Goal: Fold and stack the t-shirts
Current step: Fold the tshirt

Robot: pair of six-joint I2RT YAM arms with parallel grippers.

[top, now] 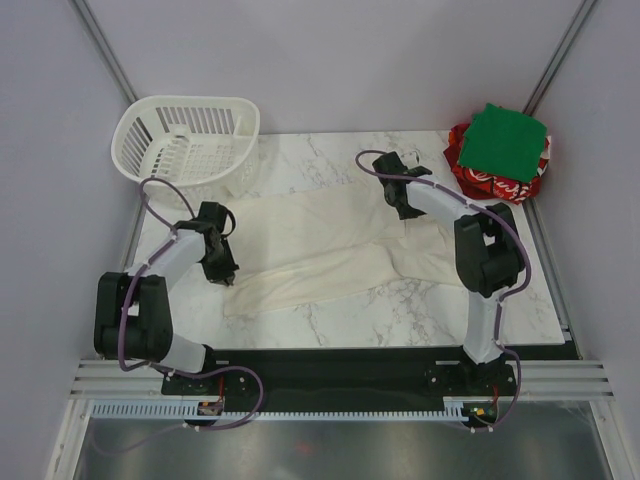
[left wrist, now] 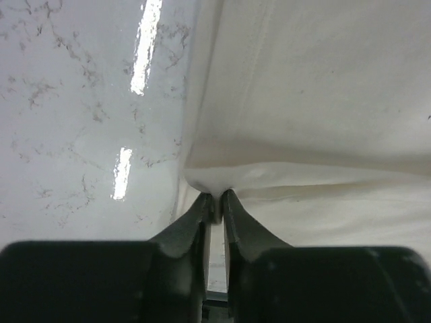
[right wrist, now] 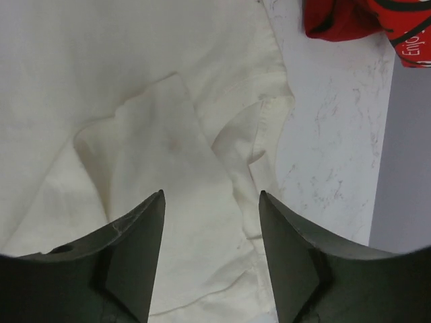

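The cream t-shirt lies spread and partly folded on the marble table. My left gripper is shut on the shirt's left edge; in the left wrist view its jaws pinch a fold of cream cloth. My right gripper is open above the shirt's right side, near the collar; cream cloth lies between its tips. The folded green t-shirt rests on the red lettered t-shirt at the back right, and the red t-shirt also shows in the right wrist view.
A white slotted basket stands at the back left corner. Grey walls enclose the table on three sides. Bare marble shows in front of the shirt.
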